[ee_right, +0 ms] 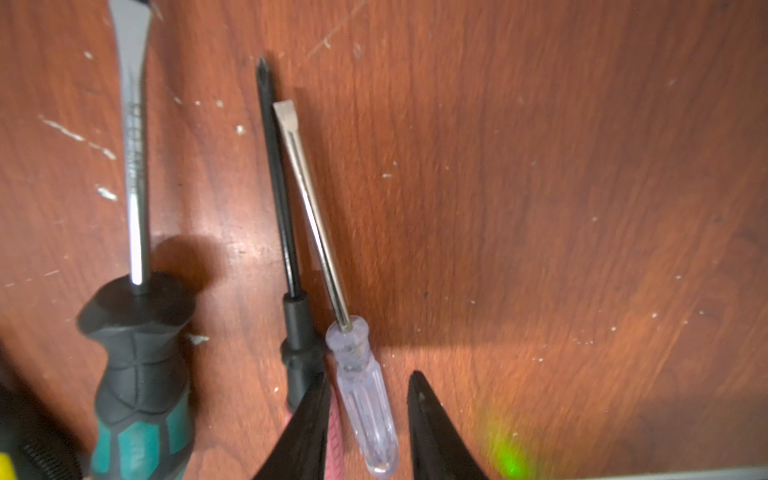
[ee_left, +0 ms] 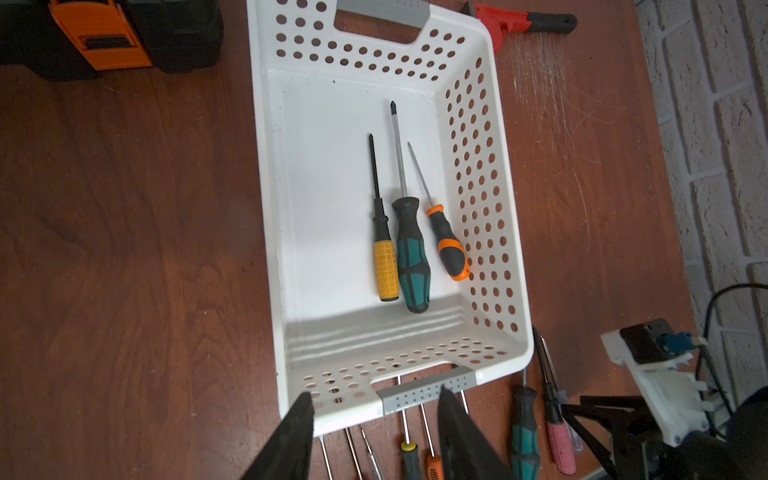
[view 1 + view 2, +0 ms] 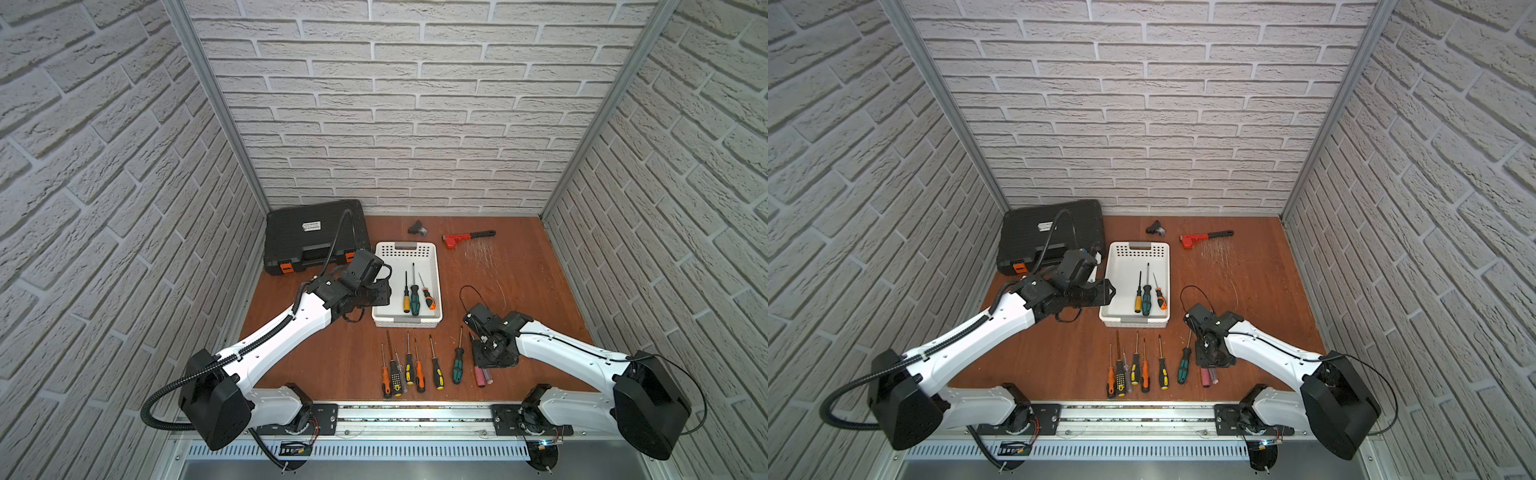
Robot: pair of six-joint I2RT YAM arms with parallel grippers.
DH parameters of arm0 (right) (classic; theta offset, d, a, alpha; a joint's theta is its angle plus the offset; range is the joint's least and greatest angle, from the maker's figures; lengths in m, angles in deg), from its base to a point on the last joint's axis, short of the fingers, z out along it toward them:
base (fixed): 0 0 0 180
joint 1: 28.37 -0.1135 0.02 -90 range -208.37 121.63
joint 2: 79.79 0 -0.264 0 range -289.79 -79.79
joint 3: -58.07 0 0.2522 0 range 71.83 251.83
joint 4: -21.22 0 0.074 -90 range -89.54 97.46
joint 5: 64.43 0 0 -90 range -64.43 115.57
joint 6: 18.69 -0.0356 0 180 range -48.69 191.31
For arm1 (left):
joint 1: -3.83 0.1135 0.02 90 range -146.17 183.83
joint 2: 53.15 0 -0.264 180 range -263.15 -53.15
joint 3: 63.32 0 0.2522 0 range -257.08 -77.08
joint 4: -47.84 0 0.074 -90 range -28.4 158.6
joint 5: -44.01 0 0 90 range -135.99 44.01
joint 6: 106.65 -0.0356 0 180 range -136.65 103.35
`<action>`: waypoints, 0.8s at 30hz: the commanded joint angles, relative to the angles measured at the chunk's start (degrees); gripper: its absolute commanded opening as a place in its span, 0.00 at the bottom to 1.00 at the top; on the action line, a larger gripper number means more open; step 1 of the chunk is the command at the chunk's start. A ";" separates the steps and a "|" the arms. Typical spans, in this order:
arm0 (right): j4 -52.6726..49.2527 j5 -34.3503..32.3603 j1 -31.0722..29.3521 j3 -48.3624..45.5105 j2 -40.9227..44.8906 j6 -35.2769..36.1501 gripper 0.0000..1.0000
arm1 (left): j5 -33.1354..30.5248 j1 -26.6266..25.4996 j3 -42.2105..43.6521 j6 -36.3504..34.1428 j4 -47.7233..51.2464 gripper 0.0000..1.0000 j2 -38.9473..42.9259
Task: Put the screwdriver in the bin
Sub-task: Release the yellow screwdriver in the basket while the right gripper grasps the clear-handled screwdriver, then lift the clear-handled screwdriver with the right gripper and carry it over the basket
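The bin [image 3: 405, 250] [image 3: 1139, 249] [image 2: 478, 166] is a white perforated basket at mid-table with three screwdrivers [image 3: 414, 301] [image 2: 409, 257] lying in it. Several more screwdrivers [image 3: 415, 365] lie in a row on the table in front of it. My right gripper [image 3: 482, 368] [image 1: 370, 376] is low over the row's right end, open, its fingers straddling a clear-handled screwdriver [image 1: 365, 399] [image 3: 488, 376]; one finger is against the handle, a gap shows at the other. A pink-handled screwdriver [image 3: 480, 376] lies beside it. My left gripper [image 3: 380, 291] [image 2: 374, 392] hovers open and empty at the bin's left near corner.
A black tool case [image 3: 316, 237] with orange latches stands at the back left. A red pipe wrench [image 3: 461, 237] and a small black part [image 3: 417, 227] lie behind the bin. A teal-handled screwdriver [image 1: 141, 374] lies close beside the right gripper.
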 commanded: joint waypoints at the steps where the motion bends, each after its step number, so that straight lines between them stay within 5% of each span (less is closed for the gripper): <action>1: 0.40 -1.56 -0.06 0.61 -0.45 -0.54 0.34 | -0.63 0.59 1.13 0.24 -1.83 0.49 1.14; 14: 4.74 2.21 1.49 1.48 -7.12 0.72 0.30 | -0.01 1.72 2.11 0.24 -2.21 0.50 1.79; 24: 4.53 3.51 3.99 1.31 -7.32 1.93 0.12 | 0.09 4.29 2.91 0.07 -1.94 0.50 3.25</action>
